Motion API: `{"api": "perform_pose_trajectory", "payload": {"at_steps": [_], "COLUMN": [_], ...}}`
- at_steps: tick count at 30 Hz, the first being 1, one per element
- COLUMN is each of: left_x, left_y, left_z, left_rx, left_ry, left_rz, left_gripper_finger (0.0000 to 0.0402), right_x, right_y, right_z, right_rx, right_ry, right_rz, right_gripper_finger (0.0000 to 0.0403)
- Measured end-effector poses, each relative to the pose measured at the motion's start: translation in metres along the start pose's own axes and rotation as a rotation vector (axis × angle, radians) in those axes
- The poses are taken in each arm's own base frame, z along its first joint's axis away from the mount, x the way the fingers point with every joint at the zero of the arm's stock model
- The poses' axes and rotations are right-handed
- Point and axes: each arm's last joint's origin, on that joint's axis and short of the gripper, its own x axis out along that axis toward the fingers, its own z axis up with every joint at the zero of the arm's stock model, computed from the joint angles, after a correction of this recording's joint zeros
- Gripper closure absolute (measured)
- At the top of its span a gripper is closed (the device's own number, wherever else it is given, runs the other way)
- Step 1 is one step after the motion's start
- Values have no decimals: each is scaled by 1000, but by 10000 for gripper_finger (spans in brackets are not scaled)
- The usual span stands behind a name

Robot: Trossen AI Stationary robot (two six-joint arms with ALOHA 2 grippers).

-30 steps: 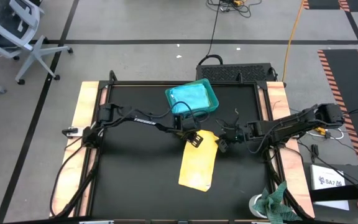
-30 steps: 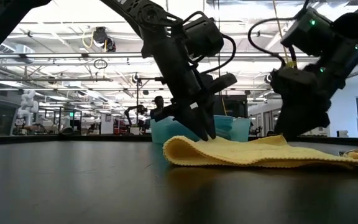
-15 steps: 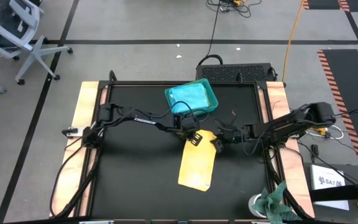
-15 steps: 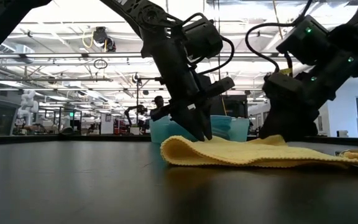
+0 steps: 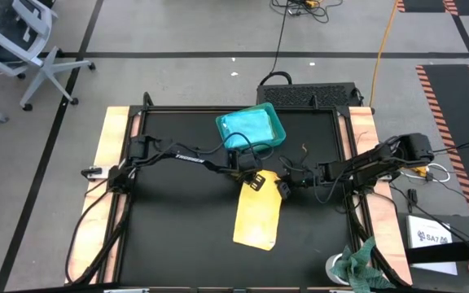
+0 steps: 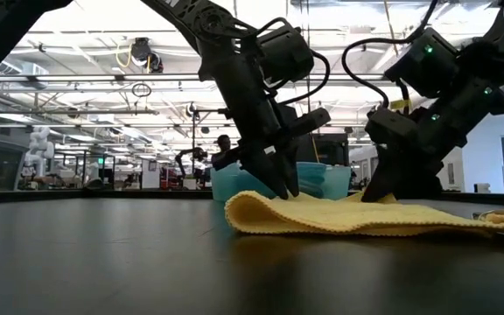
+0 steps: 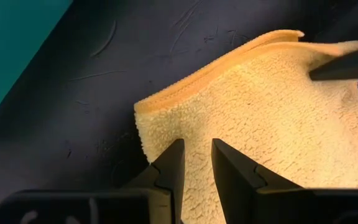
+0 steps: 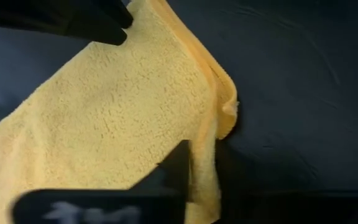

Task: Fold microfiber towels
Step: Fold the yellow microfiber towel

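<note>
**Yellow towel pinched at the far-right corner**

Yellow towel lies folded long on the black table, near end loose, far end under both grippers. Left gripper sits on the towel's far-left corner, fingers a narrow gap apart with the cloth flat beneath them, not yet clamped. Right gripper is just beside it at the far-right corner, its fingers closed on the towel's edge, which folds up there. Just beyond the left gripper, a teal tray holds a folded turquoise towel.
</note>
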Motion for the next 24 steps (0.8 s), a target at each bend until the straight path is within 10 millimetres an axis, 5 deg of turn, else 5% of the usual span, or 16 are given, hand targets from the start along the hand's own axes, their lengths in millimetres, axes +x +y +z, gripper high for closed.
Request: {"api": "perform_pose_trajectory", "payload": {"at_steps": [4,17,24], "left_x": [0,0,-1], "left_y": [0,-1,-7], "left_z": [0,-1,-7], "left_rx": [0,15,81], "left_ry": [0,0,-6], "left_rz": [0,-1,3], "left_gripper_finger": [321,321,393], "right_x": [0,0,1], "right_y": [0,-1,-4], "right_z": [0,0,3], "right_rx": [-11,0,17], "right_ry": [8,14,19], "right_rz": [3,9,6], "right_gripper_finger": [396,402,402]}}
